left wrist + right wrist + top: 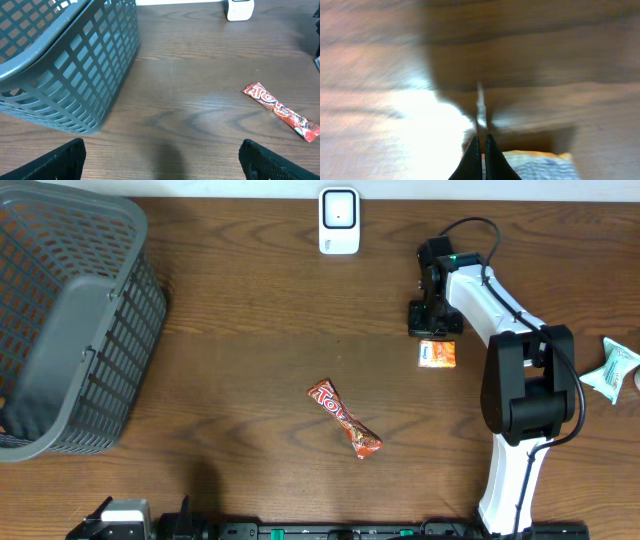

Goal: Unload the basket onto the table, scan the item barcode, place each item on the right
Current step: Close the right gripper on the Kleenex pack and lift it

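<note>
**Orange packet on the table beside the closed right pincer, scanner off at eleven o'clock**

The orange packet (437,353) lies flat on the wooden table (250,340), at about three o'clock from the table's middle in the overhead view. The right gripper (432,318) sits at the packet's twelve o'clock, just beside its upper edge. From above I cannot tell whether the two touch.

In the right wrist view the two dark fingers (471,160) are pressed together with no gap showing, so the pincer is narrow. A corner of the packet (orange with a pale blue patch) shows low in that frame, at about four o'clock from the fingertips. That view is blurred. A thin pale streak above the tips cannot be identified, nor can I tell whether anything is pinched there.

The white scanner (339,221) stands at the packet's eleven o'clock, well apart from it and near the table's far edge. A red candy bar (344,418) lies slantwise at the packet's eight o'clock, near the table's centre. A teal packet (612,370) lies at three o'clock, beyond the white arm and close to the right edge. The grey basket (130,350) fills the far left, at nine o'clock.

The left gripper (161,147) is spread wide, its fingers showing at the two lower corners of its own view over bare wood. From there the basket is at ten o'clock and the candy bar at two o'clock.
</note>
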Robot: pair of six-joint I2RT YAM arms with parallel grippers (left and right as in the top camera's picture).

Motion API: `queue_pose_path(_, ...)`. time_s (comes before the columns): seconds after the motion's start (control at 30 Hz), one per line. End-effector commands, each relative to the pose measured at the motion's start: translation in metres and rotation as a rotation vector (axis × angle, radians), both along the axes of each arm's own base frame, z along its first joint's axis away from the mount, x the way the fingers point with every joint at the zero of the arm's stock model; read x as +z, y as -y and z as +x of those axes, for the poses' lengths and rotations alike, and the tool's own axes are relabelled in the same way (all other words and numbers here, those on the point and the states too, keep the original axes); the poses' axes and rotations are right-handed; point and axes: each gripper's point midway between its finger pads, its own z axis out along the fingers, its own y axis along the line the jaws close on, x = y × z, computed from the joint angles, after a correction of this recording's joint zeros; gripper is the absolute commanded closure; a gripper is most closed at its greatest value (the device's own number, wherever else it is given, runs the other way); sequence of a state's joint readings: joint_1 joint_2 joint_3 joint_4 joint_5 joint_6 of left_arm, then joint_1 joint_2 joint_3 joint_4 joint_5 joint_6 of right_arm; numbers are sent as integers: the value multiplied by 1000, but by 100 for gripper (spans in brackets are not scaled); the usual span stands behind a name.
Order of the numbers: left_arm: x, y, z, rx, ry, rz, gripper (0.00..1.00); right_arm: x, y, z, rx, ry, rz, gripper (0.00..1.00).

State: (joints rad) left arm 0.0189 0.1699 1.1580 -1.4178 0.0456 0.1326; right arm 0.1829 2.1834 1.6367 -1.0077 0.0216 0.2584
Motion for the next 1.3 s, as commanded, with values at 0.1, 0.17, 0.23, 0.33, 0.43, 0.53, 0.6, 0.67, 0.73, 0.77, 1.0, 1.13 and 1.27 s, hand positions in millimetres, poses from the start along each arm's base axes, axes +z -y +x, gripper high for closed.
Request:
queue_pose_path(0.1,1,-2,-2,8,5,17,2,15,-16,3,54,-4,83,43)
queue_pose_path(0.17,1,-2,-2,8,5,17,2,32,-18,7,41,2,86,23)
queue_pose_path(0.23,1,-2,-2,8,5,17,2,50,-20,9,47,8,81,1)
queue_pose_path(0.33,1,-2,-2,8,5,17,2,73,-17,3,44,-2,48,1)
queue_pose_path(0.43,1,-2,-2,8,5,17,2,76,-9,-12,-7,-60,23,1)
queue_pose_path(0.53,1,-2,-2,8,5,17,2,65,6,-26,-76,-107,-63,1)
queue_pose_path(0.6,1,-2,-2,8,5,17,2,53,11,-36,-101,-138,-87,1)
queue_pose_path(0.67,1,-2,-2,8,5,17,2,40,12,-42,-113,-156,-93,1)
queue_pose_path(0.73,1,-2,-2,8,5,17,2,26,12,-45,-112,-155,-94,1)
queue_pose_path(0.77,1,-2,-2,8,5,17,2,20,13,-45,-112,-149,-95,1)
queue_pose_path(1.0,1,-2,-2,8,5,17,2,-19,20,-62,-118,-161,-105,1)
queue_pose_path(1.13,1,-2,-2,8,5,17,2,-23,34,-66,-110,-159,-182,1)
queue_pose_path(1.27,1,-2,-2,8,5,17,2,-22,42,-60,-46,-136,-224,1)
